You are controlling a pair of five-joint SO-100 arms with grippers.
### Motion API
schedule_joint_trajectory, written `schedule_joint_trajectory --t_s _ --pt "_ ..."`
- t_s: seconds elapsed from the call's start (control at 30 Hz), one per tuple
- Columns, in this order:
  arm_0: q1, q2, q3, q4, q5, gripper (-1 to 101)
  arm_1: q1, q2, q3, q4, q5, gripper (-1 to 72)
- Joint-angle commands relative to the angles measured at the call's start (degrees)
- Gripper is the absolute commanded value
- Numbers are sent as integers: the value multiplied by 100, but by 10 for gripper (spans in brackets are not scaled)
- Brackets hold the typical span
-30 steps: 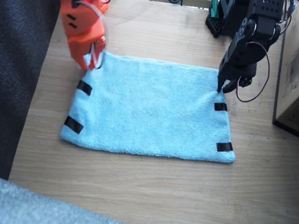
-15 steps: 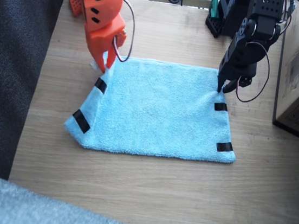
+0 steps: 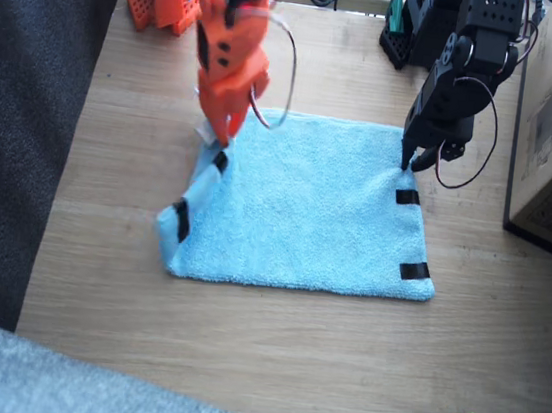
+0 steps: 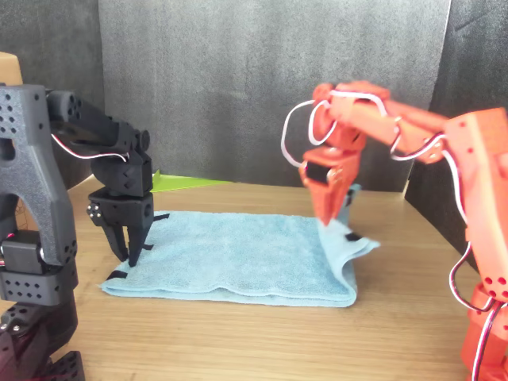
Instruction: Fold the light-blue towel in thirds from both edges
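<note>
Since half a second ago, orange right gripper point(image 3: 223, 132) carried further inward over the table, clamped on the corner of the rectangular light-blue fluffy towel point(image 3: 306, 205), dragging that short edge point(image 3: 186, 218) up and over. Lying on the pale wooden table point(image 3: 268, 357), long axis side to side. Black left gripper point(image 3: 414, 163) pointing down at the opposite far corner; grip cannot be told.
</note>
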Motion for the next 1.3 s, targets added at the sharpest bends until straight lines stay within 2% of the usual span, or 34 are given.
schedule_joint_trajectory --t_s 0.0,0.4,0.43,0.5,0.57,0.6,0.83,1.1,1.27 --pt "97 211 18 44 35 -1 229 0 -387 105 -9 1" --pt "97 255 62 26 -35 -1 712 -914 -1872 114 -62 5" --pt "105 264 70 26 -44 -1 756 -1002 -2004 114 -70 69" --pt "105 272 79 18 -53 -1 844 -1099 -2118 114 -132 286" --pt "105 272 79 18 -62 -1 905 -1116 -2180 114 -141 375" --pt "105 272 79 18 -62 -1 914 -1090 -2188 114 -158 386" --pt "62 272 70 18 -62 -1 439 -352 -1740 114 -114 371" --pt "-9 396 53 18 -44 -1 -976 1081 -237 105 -132 347" --pt "-97 677 -149 290 -35 -2 -1635 1477 563 -26 -149 336"
